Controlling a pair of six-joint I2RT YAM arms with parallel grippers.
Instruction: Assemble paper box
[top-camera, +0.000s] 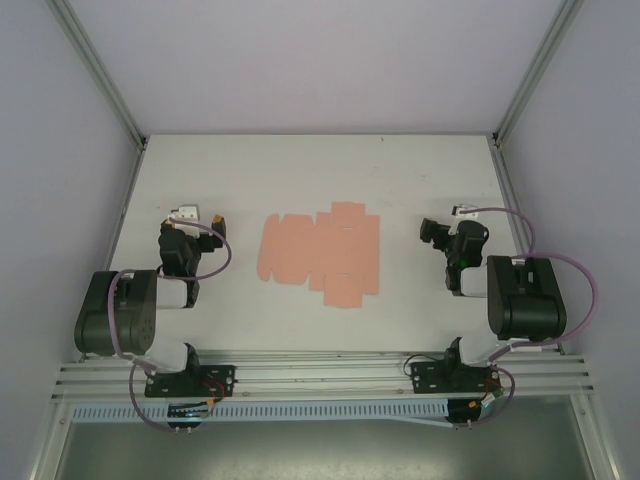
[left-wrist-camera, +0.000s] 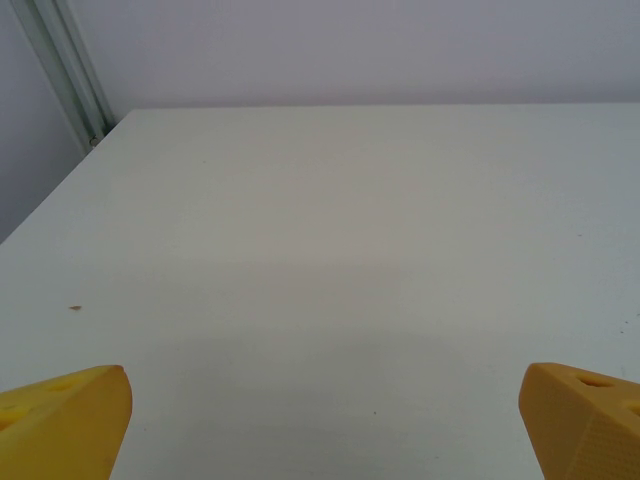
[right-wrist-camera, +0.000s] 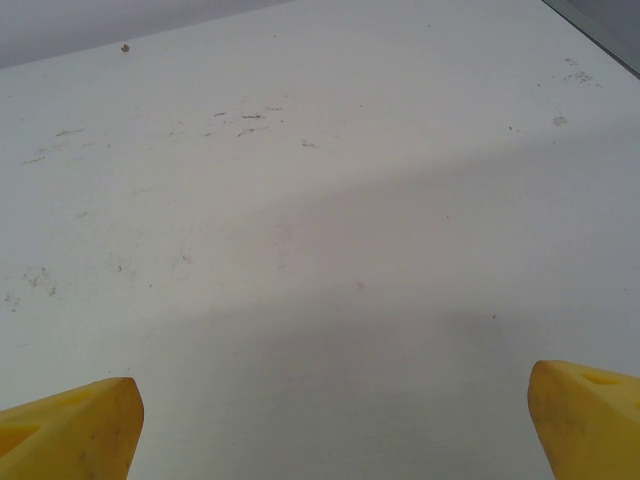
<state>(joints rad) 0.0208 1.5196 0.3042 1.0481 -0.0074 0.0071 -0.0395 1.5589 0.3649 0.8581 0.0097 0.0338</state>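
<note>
the paper box (top-camera: 320, 255) is not a box yet. it lies as a flat, unfolded, salmon-pink die-cut sheet near the middle of the white worktop (top-camera: 300, 170), between the two arms. its long axis runs left to right across the worktop. the row of panels follows that line, and short flaps stick out toward the far and near edges, mostly on its right half.

the left gripper (top-camera: 200, 216) sits to the left of the sheet and the right gripper (top-camera: 450, 222) to the right of it. both are apart from the card. both point toward the far wall, so the sheet lies sideways from each: to the right of the left gripper, to the left of the right one. in the wrist views the left gripper (left-wrist-camera: 325, 395) and right gripper (right-wrist-camera: 335, 395) have their yellow fingers spread wide, with bare worktop between them and nothing held. the two gaps look close to equal. the left gripper seems a shade nearer the sheet's edge, though i would not lean on that.

my reading is that assembly has not begun. whichever arm goes first must swing inward toward the centre rather than reach straight ahead.

no brand, label or writing can be read on the card or the arms. the worktop ahead of the right gripper carries faint scuff marks (right-wrist-camera: 245, 118), not lettering.
</note>
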